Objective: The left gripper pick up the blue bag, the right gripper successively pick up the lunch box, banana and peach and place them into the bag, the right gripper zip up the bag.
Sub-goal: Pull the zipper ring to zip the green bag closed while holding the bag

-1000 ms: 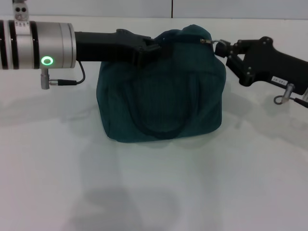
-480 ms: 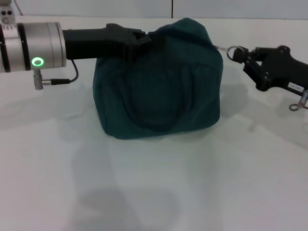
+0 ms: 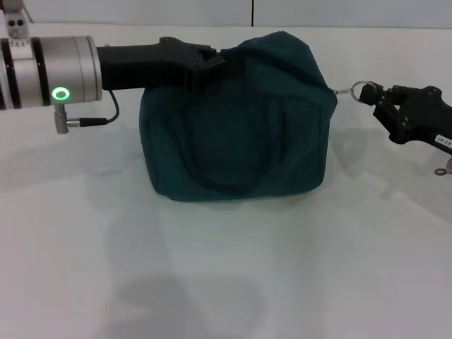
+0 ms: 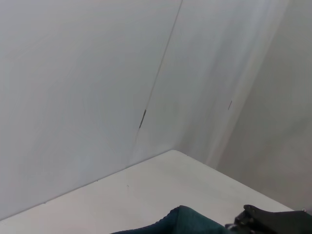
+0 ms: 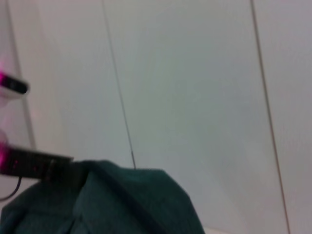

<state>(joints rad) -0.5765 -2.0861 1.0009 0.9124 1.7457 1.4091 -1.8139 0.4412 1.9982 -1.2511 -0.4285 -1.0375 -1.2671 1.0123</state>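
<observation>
The blue bag stands on the white table, its top drawn closed, one rope handle hanging down its front. My left gripper is shut on the bag's top left edge and holds it up. My right gripper is just off the bag's upper right corner, shut on the metal ring pull of the zip, which is stretched out to the right. The bag's top also shows in the left wrist view and the right wrist view. The lunch box, banana and peach are out of view.
The table's far edge meets a pale panelled wall just behind the bag. The left arm's silver wrist with a green light and a looped cable hangs left of the bag.
My right gripper has moved right with the ring pull, from beside the bag's upper right corner to a little further out and lower, and the top has closed. The left gripper has kept its hold.
</observation>
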